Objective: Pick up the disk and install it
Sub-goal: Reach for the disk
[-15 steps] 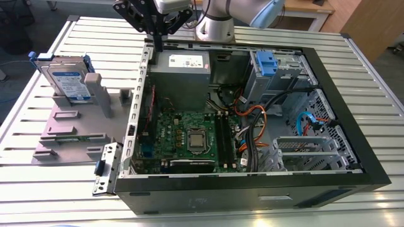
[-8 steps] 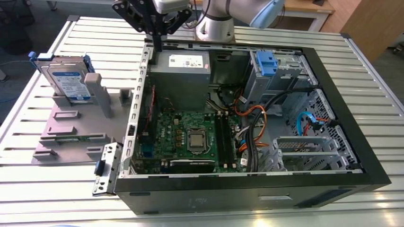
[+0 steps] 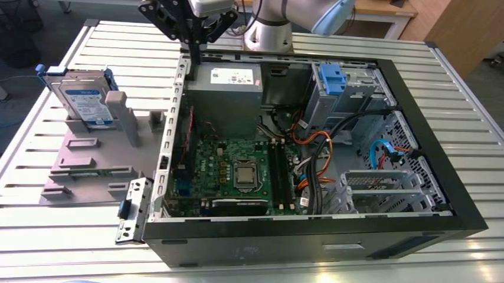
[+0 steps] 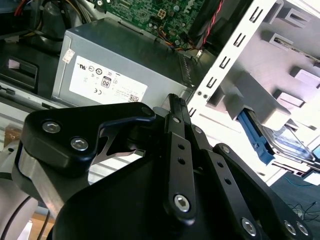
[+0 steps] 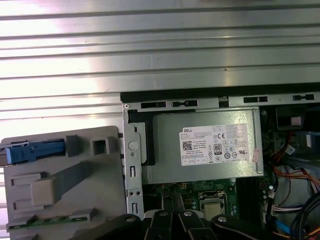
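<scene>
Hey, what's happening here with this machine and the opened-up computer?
A robot arm is set to fit a disk into the open computer case. The disk stands untouched in a grey holder on the table, to the exterior view's left of the case. The gripper, holding nothing, hangs over the case's edge by the power supply.

An open case (image 3: 315,239) is lying on the slatted tabletop (image 3: 63,236), its grey power supply (image 3: 226,88) sitting beside the green motherboard (image 3: 236,171). A grey fixture (image 3: 87,168) is resting just beside the case, at the exterior view's left.
</scene>
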